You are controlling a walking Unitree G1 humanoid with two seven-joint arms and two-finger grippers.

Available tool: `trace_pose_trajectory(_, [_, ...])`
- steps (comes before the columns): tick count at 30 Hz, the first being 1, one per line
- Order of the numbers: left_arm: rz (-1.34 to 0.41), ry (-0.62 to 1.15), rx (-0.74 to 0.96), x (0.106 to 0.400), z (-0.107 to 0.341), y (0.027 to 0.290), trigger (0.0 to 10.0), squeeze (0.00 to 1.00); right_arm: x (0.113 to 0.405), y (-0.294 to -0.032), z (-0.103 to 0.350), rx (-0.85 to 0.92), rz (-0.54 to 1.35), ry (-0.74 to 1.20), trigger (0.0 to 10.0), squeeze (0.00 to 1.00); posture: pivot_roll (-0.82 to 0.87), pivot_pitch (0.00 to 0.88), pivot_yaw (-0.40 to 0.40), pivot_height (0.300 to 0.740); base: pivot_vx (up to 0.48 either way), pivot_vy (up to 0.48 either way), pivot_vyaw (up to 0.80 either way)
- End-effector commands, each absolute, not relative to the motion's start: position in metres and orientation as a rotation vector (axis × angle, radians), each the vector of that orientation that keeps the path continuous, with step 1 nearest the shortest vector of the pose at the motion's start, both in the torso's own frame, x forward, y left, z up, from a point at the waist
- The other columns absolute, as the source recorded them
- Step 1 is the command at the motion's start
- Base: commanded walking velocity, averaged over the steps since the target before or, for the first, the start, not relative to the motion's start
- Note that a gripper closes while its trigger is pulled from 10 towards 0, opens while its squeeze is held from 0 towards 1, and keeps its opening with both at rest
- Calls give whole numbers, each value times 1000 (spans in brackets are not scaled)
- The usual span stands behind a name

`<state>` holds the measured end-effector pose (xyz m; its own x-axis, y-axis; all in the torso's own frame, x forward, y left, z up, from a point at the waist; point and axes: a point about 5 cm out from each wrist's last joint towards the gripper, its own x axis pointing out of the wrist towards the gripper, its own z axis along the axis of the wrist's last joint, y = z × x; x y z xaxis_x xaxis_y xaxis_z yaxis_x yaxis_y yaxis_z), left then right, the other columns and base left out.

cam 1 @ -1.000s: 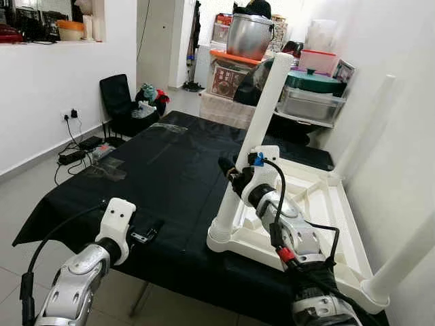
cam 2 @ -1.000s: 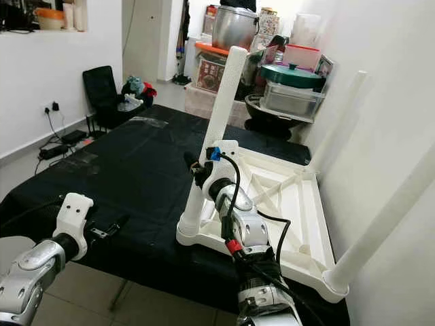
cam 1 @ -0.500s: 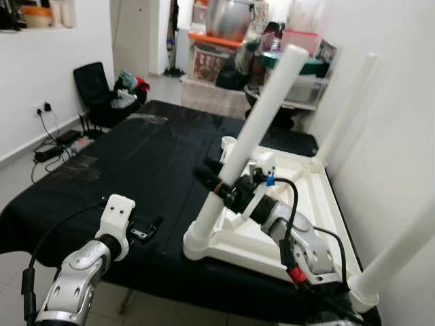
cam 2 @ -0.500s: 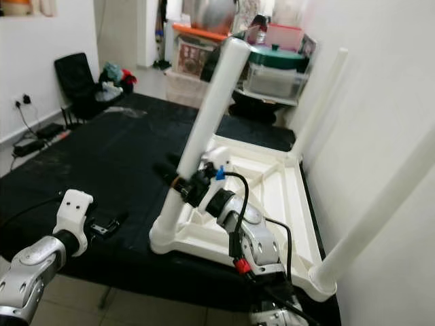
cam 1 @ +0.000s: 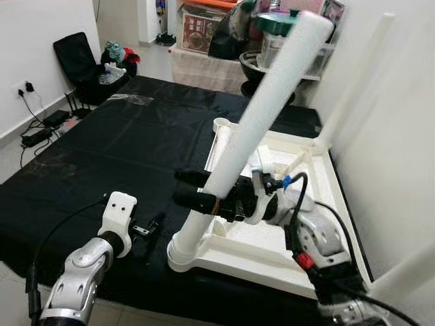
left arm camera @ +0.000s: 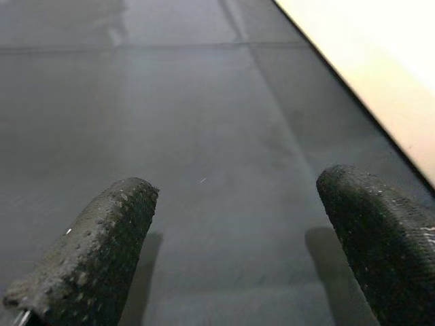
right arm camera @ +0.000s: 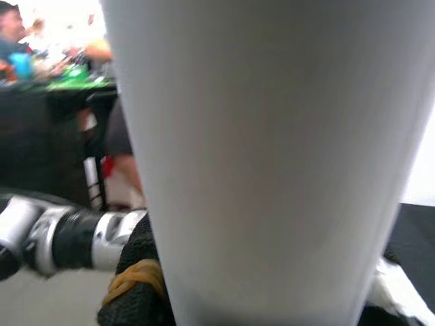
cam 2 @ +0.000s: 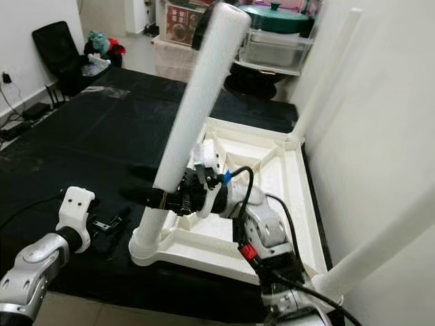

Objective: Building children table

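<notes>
A white children's table top lies upside down on the black-covered table. Its near-left white leg stands in the corner socket, leaning to the right. My right gripper is shut on this leg low down, one black finger on each side. In the right wrist view the leg is seen close up, with a black finger beside it. My left gripper is open just above the black cloth, left of the socket, holding nothing.
Two more white legs rise by the right wall, one far and one near. Shelves with boxes and pots stand behind the table. A black chair and floor cables are at the left.
The head view has moved closer and lower. My right gripper has turned to lie across the leg, fingers pointing left, and the leg leans further right. The left arm has barely moved.
</notes>
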<state>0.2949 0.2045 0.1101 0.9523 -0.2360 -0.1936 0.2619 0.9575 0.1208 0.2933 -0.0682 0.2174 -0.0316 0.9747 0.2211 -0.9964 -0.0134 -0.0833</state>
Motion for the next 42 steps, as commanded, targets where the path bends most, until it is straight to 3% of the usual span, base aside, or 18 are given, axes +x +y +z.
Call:
trace_pose_trajectory(1, [-267,195,157,291,107,206,10000,0,286,-62,178,148,1662,-1,0,0,165,0,-178,740,0,0,0])
trace_pose_trajectory(15, [-289,198,160,288,106,204,10000,0,286,-56,173,124,1742,76,0,0,172,0,-178,740,0,0,0])
trace_pose_trajectory(28, [-312,202,163,289,107,202,10000,0,290,-49,182,16,1946,133,0,0,177,0,-177,740,0,0,0])
trace_pose_trajectory(42, [-319,212,155,286,105,201,10000,0,292,-45,181,65,2008,179,0,0,173,0,-176,740,0,0,0])
